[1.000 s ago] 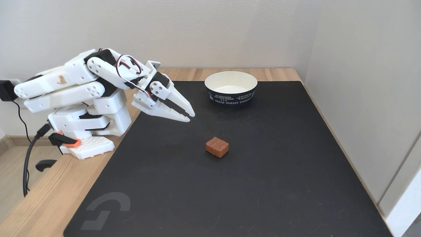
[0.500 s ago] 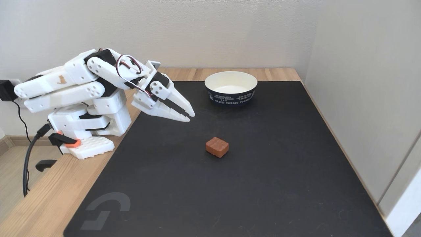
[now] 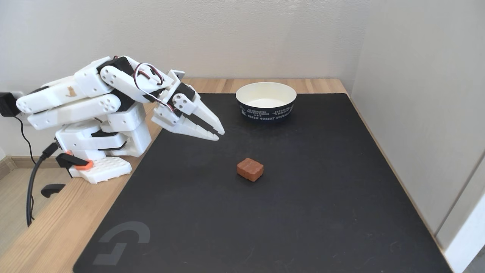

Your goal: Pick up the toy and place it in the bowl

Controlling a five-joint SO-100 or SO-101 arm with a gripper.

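The toy [image 3: 250, 169], a small reddish-brown block with rounded edges and a grooved top, lies flat on the black mat [image 3: 303, 212] near the mat's middle in the fixed view. Nothing touches it. One corner of the block points toward the camera.

The bowl [image 3: 266, 101] stands upright on the far part of the mat, well apart from the toy and slightly to its right in this view. Its inside is cream-white and holds nothing; its outside is dark navy with white printed lettering around the wall.

The end effector [image 3: 218, 135] hangs above the mat, up and to the left of the toy, clear of both toy and bowl. Its two white fingers are pressed together at the tips and pinch nothing; they slant downward to the right, toward the toy's side of the mat.

The white arm [image 3: 91, 91] is folded low over its base [image 3: 102, 167], which sits on the wooden bench [image 3: 57, 223] at the left edge of the mat. An orange and black clamp [image 3: 77, 162] grips the base at the bench edge. Red and white wires [image 3: 146, 74] loop over the wrist. A black cable [image 3: 32, 189] runs down from the base off the bench's left side.

The mat carries a grey logo [image 3: 121, 242] at its near left corner. Pale walls stand behind and to the right of the bench
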